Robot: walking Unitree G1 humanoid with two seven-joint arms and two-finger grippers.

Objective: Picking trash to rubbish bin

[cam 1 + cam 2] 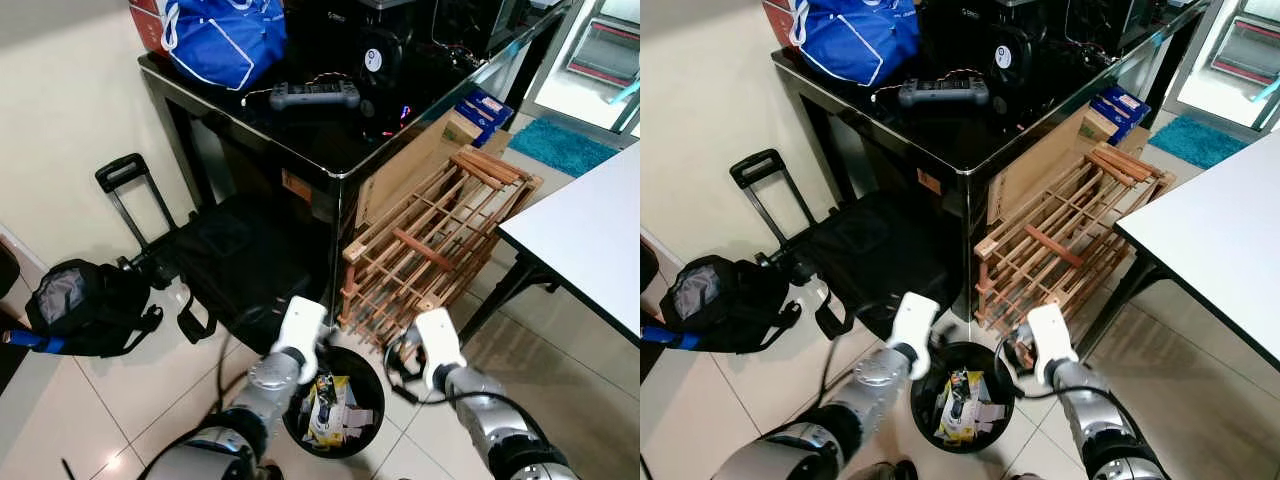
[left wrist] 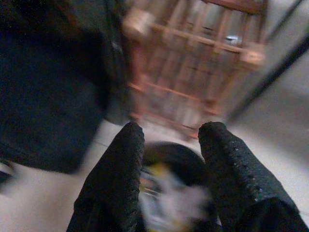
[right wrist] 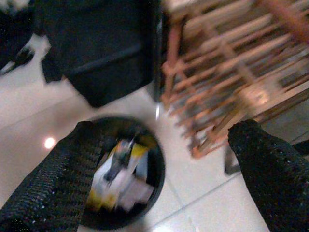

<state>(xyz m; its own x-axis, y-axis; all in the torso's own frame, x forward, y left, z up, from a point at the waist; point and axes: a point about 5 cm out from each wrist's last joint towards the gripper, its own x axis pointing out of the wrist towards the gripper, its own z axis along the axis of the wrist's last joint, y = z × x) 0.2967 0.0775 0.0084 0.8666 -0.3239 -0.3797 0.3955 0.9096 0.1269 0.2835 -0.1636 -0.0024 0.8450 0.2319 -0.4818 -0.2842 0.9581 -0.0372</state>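
Note:
A round black rubbish bin (image 1: 366, 372) stands on the tiled floor just in front of me, with yellow and white wrappers (image 1: 330, 405) lying inside it. My left gripper (image 2: 171, 133) hangs over the bin's far-left rim, its fingers open and nothing between them. My right gripper (image 3: 168, 126) hovers just right of the bin (image 3: 154, 164), its fingers spread wide and empty. Both wrist views are blurred. The trash (image 3: 118, 176) shows below the left gripper's fingers.
A wooden slatted rack (image 1: 440, 240) leans against the black glass table (image 1: 330, 150) right behind the bin. A black trolley bag (image 1: 230, 260) and a black backpack (image 1: 85, 305) lie to the left. A white table (image 1: 590, 230) stands at the right.

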